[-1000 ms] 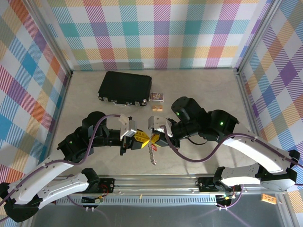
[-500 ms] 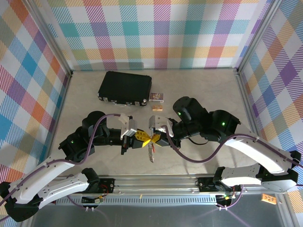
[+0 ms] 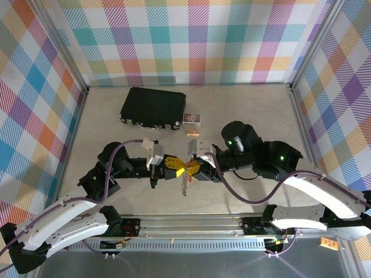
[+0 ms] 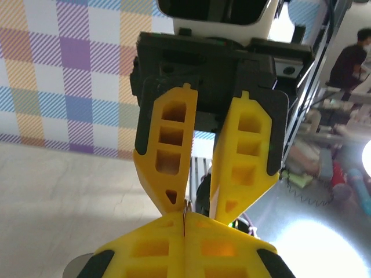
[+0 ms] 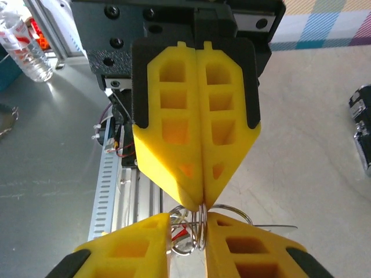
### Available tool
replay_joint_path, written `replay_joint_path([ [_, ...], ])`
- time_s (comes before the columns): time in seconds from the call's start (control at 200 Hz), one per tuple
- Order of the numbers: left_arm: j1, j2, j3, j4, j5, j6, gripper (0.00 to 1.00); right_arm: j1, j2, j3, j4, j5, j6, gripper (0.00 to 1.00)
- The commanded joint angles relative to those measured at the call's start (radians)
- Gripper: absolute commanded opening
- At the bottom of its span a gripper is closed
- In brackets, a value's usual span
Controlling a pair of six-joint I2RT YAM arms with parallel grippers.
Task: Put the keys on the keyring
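Top external: left hand (image 3: 172,166) is clamped shut on the thin grey wire ring of the red-tagged keyring (image 5: 201,226), above the bench (image 3: 249,116). Right hand (image 3: 190,169) has just eased to a narrow gap. Flat silvery keys (image 3: 184,185) dangle below; we judge threading unfinished.

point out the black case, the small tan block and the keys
black case (image 3: 153,108): top external view, middle of its top face.
tan block (image 3: 192,132): top external view, its top face.
keys (image 3: 185,185): top external view, middle of the silvery strand.
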Motion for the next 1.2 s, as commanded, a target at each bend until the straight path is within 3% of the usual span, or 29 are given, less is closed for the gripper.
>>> replay_joint_path([
  [0.0, -0.009, -0.016, -0.033, 0.255, -0.01, -0.106, 0.0, 0.006, -0.049, -0.043, 0.152, -0.014, 0.067, 0.22],
  [0.31, -0.01, -0.009, -0.124, 0.527, -0.009, -0.248, 0.0, 0.006, -0.086, -0.094, 0.223, 0.004, 0.105, 0.19],
  [0.485, -0.009, -0.01, -0.138, 0.536, -0.008, -0.251, 0.0, 0.006, -0.103, -0.111, 0.245, 0.023, 0.097, 0.04],
  [0.565, -0.01, -0.02, -0.13, 0.473, -0.011, -0.221, 0.0, 0.006, -0.104, -0.1, 0.218, 0.039, 0.078, 0.0],
  [0.665, -0.009, -0.035, -0.082, 0.273, -0.029, -0.121, 0.0, 0.006, -0.084, -0.052, 0.134, 0.069, 0.028, 0.0],
  [0.775, -0.009, -0.041, -0.012, 0.027, -0.065, 0.008, 0.16, 0.007, -0.028, 0.029, 0.0, 0.067, -0.037, 0.0],
  [0.875, -0.009, -0.017, 0.044, -0.136, -0.078, 0.091, 0.17, 0.007, 0.034, 0.102, -0.104, 0.046, -0.077, 0.0],
  [1.195, -0.01, 0.019, 0.085, -0.201, -0.047, 0.119, 0.13, 0.006, 0.113, 0.153, -0.184, -0.012, -0.106, 0.0],
])
